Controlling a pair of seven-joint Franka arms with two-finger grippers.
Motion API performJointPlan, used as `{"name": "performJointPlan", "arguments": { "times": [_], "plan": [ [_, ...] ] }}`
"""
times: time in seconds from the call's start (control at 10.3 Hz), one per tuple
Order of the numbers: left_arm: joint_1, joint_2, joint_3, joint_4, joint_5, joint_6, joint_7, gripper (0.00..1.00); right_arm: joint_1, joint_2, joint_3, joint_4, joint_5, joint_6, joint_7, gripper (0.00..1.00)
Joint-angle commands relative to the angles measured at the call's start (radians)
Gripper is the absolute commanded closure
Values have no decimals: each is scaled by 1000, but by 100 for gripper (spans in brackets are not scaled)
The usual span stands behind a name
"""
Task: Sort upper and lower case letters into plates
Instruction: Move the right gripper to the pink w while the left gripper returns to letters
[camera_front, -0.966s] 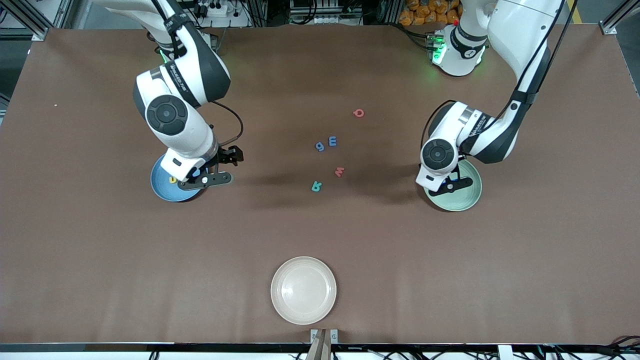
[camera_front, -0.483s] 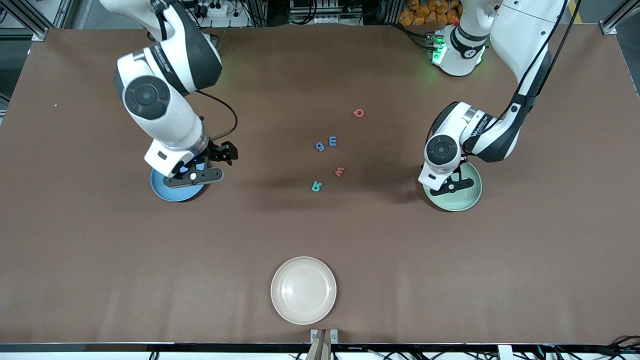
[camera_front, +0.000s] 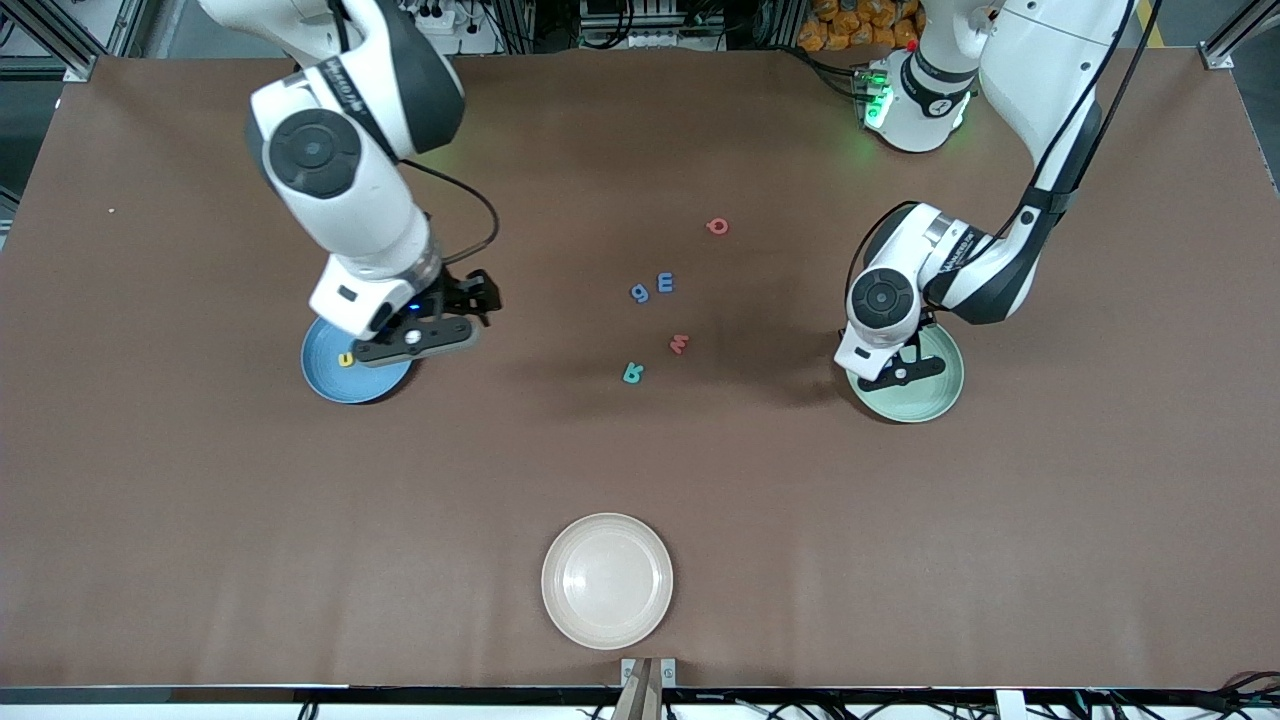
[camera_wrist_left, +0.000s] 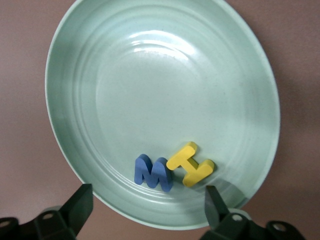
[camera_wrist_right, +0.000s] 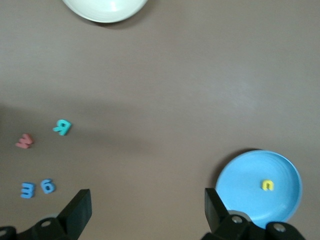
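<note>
Right gripper (camera_front: 425, 335), fingers apart and empty, has risen off the blue plate (camera_front: 330, 375)

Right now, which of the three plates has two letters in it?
The mint green plate under the left gripper: it holds a blue M and yellow H.

My two arms: glossy white shells, dark grey-black joint bands, round grey caps at joints. White printed lettering on dark bands on forearm links, too small for me to read. Thin black cable loops along each arm, held by black straps. Left arm's base glows green. Right gripper (camera_front: 425, 335): black hardware, small blue light, silver screw. Left gripper (camera_front: 897, 372): black. In my wrist views, fingers (camera_wrist_left: 75, 202) matte black, wedge-shaped, round screw holes at mounts.
</note>
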Motion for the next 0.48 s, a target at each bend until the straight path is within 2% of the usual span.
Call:
{"name": "performJointPlan", "arguments": {
  "times": [0.0,0.19,0.39],
  "plan": [
    [-5,-32,-37,-6,-158,8,-53,0,61,89,2,102,-5,-9,-12,0],
    [-15,-24,-86,16,-269,25,-137,0,110,128,2,105,-54,41,-44,0],
    [-63,-7,-98,24,-289,66,-256,0,124,145,2,109,-60,78,-50,0]
  ]
}}
